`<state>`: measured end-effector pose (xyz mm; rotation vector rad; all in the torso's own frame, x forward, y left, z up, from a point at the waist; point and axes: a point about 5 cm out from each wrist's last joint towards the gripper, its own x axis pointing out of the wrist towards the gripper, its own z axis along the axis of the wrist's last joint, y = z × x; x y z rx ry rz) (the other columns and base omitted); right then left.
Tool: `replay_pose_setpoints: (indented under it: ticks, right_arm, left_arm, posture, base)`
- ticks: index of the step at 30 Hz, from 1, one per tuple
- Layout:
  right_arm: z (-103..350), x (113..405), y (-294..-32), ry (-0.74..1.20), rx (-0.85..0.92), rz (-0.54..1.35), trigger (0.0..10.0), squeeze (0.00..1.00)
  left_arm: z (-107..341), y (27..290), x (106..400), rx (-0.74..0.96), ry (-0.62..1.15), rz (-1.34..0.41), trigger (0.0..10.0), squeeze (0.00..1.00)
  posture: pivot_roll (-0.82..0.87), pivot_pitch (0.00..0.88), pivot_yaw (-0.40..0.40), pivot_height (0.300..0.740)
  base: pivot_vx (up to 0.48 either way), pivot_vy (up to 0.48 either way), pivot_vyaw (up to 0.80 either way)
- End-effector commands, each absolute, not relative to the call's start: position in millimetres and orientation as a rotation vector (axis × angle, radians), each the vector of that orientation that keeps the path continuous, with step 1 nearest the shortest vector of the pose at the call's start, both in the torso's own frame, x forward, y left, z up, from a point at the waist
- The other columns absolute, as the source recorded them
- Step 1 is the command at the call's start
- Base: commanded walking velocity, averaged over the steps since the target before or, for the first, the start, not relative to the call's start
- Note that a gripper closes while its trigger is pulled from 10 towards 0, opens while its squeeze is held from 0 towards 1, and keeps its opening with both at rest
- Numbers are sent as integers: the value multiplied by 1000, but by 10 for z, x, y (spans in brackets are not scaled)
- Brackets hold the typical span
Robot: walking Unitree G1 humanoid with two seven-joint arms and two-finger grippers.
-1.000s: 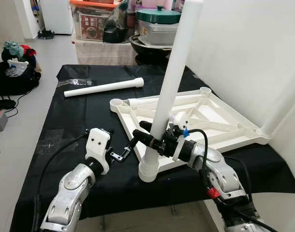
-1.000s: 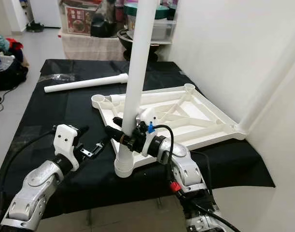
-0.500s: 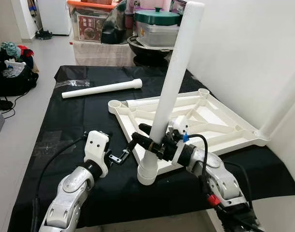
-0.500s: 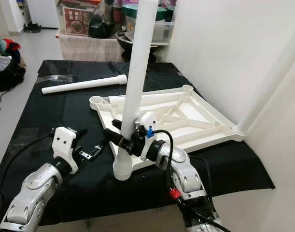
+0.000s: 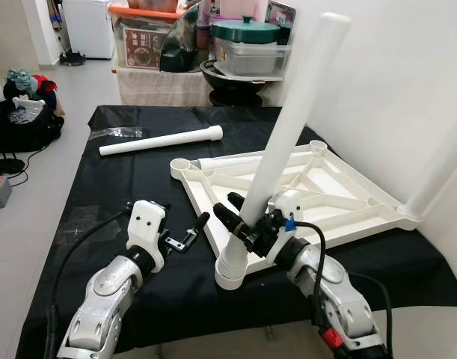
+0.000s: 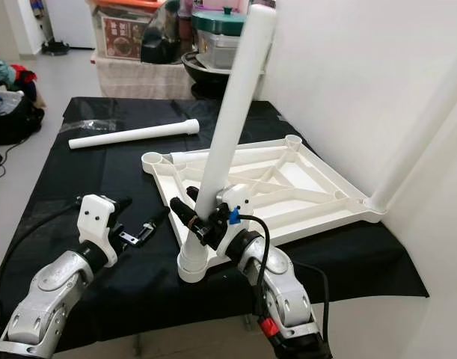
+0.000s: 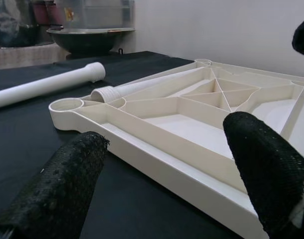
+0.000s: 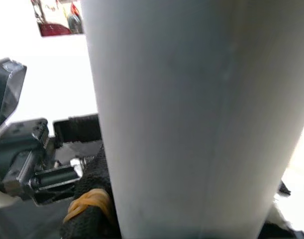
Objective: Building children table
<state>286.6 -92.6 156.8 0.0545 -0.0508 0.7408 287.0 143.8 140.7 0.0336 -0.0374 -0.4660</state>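
Right tool (image 5: 239,221) clamped on a white leg (image 5: 284,146) near its lower end; leg tilts up and away to the right, wide bottom collar resting at the near corner of the tabletop (image 5: 340,202). Tabletop lies upside down (ribs up) on the black-covered desk (image 5: 101,224), one far corner socket w/ a leg already in it, near the wall. Another leg (image 5: 161,140) lies flat on the desk, well apart, far left. A third lies along the tabletop's far-left edge. Left tool (image 5: 189,233) hovers low over the desk just left of the tabletop's near edge, fingers (image 7: 62,184) spread wide, holding nothing. Bins & pots behind the desk.
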Motion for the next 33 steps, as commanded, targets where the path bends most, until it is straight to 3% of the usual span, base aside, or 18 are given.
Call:
replay_pose_setpoints:
  ticks: [1, 2, 4, 6, 9, 12, 20, 29, 33]
  right_arm:
    - [1032, 2799, -1058, 226, -37, 623, 10000, 0]
    - [1032, 2799, -1058, 226, -37, 623, 10000, 0]
    - [1006, 2871, -1231, 279, -118, 387, 10000, 0]
    - [1034, 2888, -1304, 284, -121, 277, 10000, 0]
    - [1068, 2887, -1345, 278, -125, 202, 10000, 0]
    - [1198, 2935, -1505, 281, -2, -13, 10000, 0]
    - [1206, 2954, -1689, 315, 133, -274, 10000, 0]
    - [1304, 2983, -1553, 281, 146, -210, 10000, 0]
    - [1557, 3059, -1495, 144, 197, -85, 10000, 0]
  left_arm:
    - [1439, 1436, 2900, 35, -50, -468, 10000, 0]
    - [1439, 1436, 2900, 35, -50, -468, 10000, 0]
    - [1495, 1469, 2948, 41, -66, -454, 10000, 0]
    - [1521, 1496, 2966, 49, -73, -448, 10000, 0]
    - [1536, 1520, 2978, 55, -77, -444, 10000, 0]
    - [1550, 1518, 3024, 49, -79, -443, 10000, 0]
    - [1565, 1473, 3063, 43, -87, -443, 10000, 0]
    - [1559, 1534, 3058, 39, -83, -427, 10000, 0]
    - [1557, 1514, 3097, 40, -86, -428, 10000, 0]
  posture:
    - [69, 0, -95, 740]
    - [69, 0, -95, 740]
    - [74, 0, -97, 740]
    - [76, 0, -97, 740]
    - [75, 0, -94, 740]
    - [55, 0, -80, 740]
    - [63, 0, -77, 740]
    - [64, 0, -75, 740]
    - [55, 0, -71, 740]
  base:
    - [0, 0, 0]
    - [0, 0, 0]
    - [0, 0, 0]
    - [0, 0, 0]
    - [0, 0, 0]
    - [0, 0, 0]
    - [0, 0, 0]
    - [0, 0, 0]
    - [0, 0, 0]
